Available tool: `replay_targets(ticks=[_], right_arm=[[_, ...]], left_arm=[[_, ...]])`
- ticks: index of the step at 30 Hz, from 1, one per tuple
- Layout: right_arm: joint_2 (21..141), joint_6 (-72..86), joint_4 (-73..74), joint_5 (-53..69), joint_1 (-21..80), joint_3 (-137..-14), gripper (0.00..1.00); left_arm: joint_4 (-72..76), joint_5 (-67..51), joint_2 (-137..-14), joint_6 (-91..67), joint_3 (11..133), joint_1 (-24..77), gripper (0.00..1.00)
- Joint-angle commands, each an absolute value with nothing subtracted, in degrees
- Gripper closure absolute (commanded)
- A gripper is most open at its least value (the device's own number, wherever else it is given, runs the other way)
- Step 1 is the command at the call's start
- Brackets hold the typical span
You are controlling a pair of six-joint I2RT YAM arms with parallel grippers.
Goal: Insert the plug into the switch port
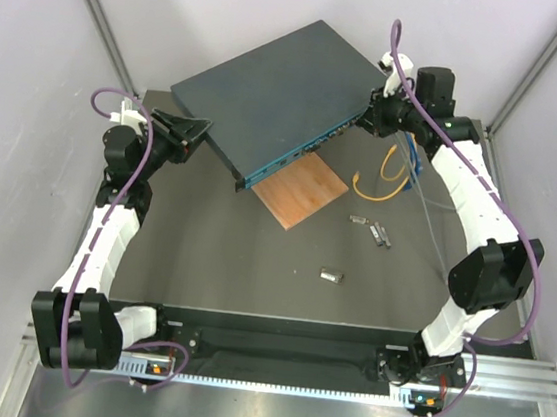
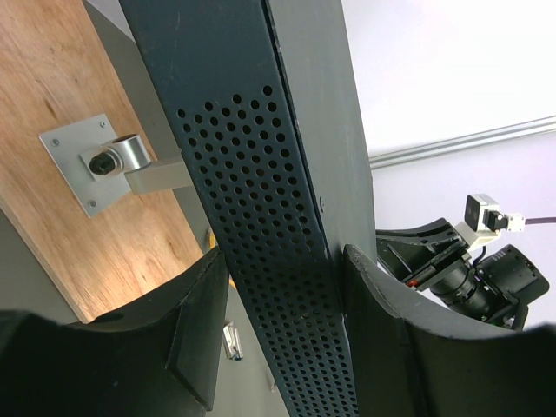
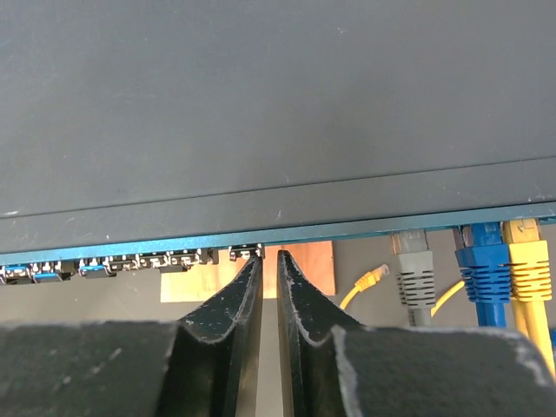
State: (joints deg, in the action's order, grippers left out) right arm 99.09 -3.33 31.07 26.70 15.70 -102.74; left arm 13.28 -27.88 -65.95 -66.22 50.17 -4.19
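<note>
The switch (image 1: 272,92) sits at the far middle of the table (image 1: 212,261), turned on a diagonal. Its teal face (image 1: 300,153) looks toward the near right, and its near corner hangs over the wood square (image 1: 305,193).

The left gripper (image 1: 199,131) clasps the switch's left end. In the wrist view its fingers (image 2: 195,326) press both sides of the perforated side wall. The right gripper (image 3: 265,257) points at the row of sockets (image 3: 130,261) on the teal face. Its jaws are drawn almost together with only a slit left, and nothing shows in the slit.

Grey (image 3: 413,271), blue (image 3: 485,271) and yellow (image 3: 530,271) plugs sit in the sockets further right. A loose yellow cable (image 1: 382,185) curls on the table beside them. A metal bracket (image 2: 91,161) is screwed to the wood, and its arm runs behind the switch. Four small connectors (image 1: 329,274) lie scattered nearer the arms.

The table is matt dark grey, with an aluminium rail (image 1: 500,380) along its near edge. Pale lilac walls (image 1: 10,87) close it in, with metal posts (image 1: 96,2) in the corners.
</note>
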Motion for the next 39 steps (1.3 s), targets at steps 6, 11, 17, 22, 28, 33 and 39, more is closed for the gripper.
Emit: replay_targets(ticks=[6,11,17,22,28,33,39], right_arm=[[100.20,-0.61,12.13,27.51,20.39,-102.13,0.89],[95.72,-3.07,11.78,26.63,20.22,-97.13,0.87],[93.88,-7.99,24.15,28.73,17.41,-98.80,0.75],[87.46,-14.14,29.70,31.91,13.19,-92.03,0.66],[82.70,-15.47,29.26,31.64,11.95,-85.43,0.66],[86.48,-22.64,42.86,32.43,11.87,-90.61,0.62],[80.96,-37.08,53.17,30.07,11.69,-81.49,0.40]], left_arm=[[16.17,-29.44,-68.03,-60.56,51.42,-2.99,1.00],[16.17,-29.62,-67.94,-60.64,51.42,-2.99,1.00],[15.38,-28.13,-67.15,-59.33,51.86,-2.99,0.87],[15.73,-27.95,-66.62,-58.71,52.29,-2.99,0.86],[16.79,-28.39,-67.67,-58.71,52.82,-2.99,0.88],[15.47,-29.44,-67.68,-56.61,54.40,-2.99,0.78],[15.12,-30.15,-67.59,-55.37,56.51,-3.08,0.56]])
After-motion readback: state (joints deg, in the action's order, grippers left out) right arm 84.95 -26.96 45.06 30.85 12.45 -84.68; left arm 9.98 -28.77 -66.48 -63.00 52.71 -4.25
